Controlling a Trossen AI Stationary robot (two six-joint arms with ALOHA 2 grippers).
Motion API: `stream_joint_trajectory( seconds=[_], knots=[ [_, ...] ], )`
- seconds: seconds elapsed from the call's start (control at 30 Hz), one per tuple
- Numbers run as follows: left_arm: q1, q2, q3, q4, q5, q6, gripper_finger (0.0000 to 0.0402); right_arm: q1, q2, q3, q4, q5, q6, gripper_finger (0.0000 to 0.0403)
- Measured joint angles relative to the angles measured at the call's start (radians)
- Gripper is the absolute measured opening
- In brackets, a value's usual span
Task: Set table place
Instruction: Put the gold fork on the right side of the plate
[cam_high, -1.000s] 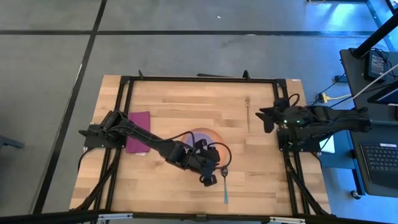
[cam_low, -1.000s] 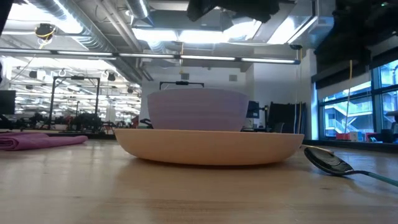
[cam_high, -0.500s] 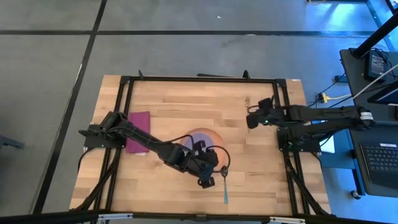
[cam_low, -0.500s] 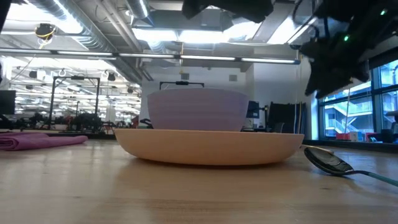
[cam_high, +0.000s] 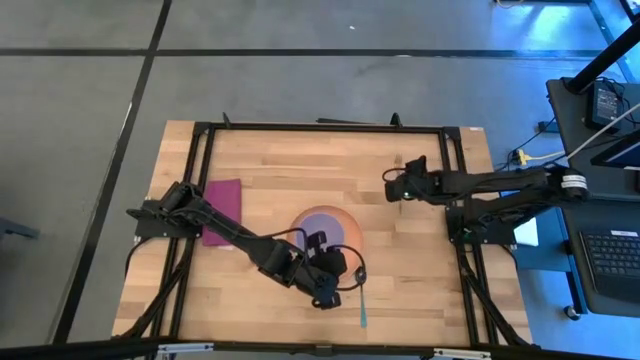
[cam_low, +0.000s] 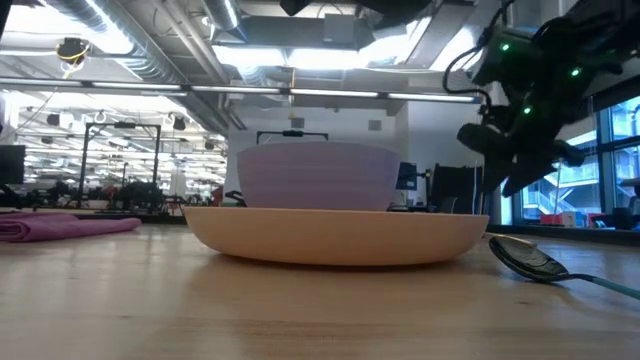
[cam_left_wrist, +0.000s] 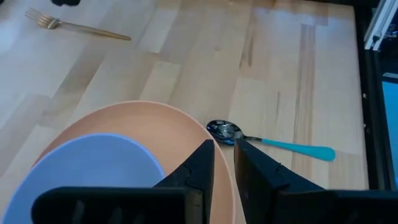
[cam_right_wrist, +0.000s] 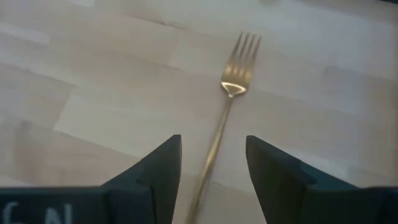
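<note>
Straddling the fork (cam_right_wrist: 231, 93), right fingers (cam_right_wrist: 163, 171) apparently hover, parted.

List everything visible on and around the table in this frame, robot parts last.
table: one, light wood planks with black frame, fills the scene's middle.
plate: one, peach-orange, centre of the table.
bowl: one, lavender, sitting in the plate.
spoon: one, dark bowl with teal handle, flat beside the plate.
fork: one, gold, flat on the wood, apart from the plate.
napkin: one, magenta, flat at the table's left side.
left claw: one, dark, nearly shut and empty, above the plate's edge near the spoon.
right claw: one, dark, open, poised over the fork's handle.
</note>
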Motion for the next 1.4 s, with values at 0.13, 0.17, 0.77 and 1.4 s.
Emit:
stream_joint_trajectory(
  seconds=[0.13,0.17,0.77,1.4],
  knots=[
    [0.0,0.0,0.0,0.0,-0.001,0.0,0.0055,-0.015,0.071,0.0,0.037,0.003,-0.021,0.0181],
    [0.0,0.0,0.0,0.0,-0.001,0.0,0.0055,-0.018,0.088,0.0,0.04,0.004,-0.019,0.0181],
    [-0.019,0.0,0.0,0.0,-0.001,0.0,0.0055,-0.026,0.36,0.0,0.177,0.08,0.048,0.0181],
    [-0.051,0.0,0.0,-0.005,0.0,0.001,0.0055,-0.025,0.509,0.004,0.275,0.163,0.191,0.0072]
  ],
)
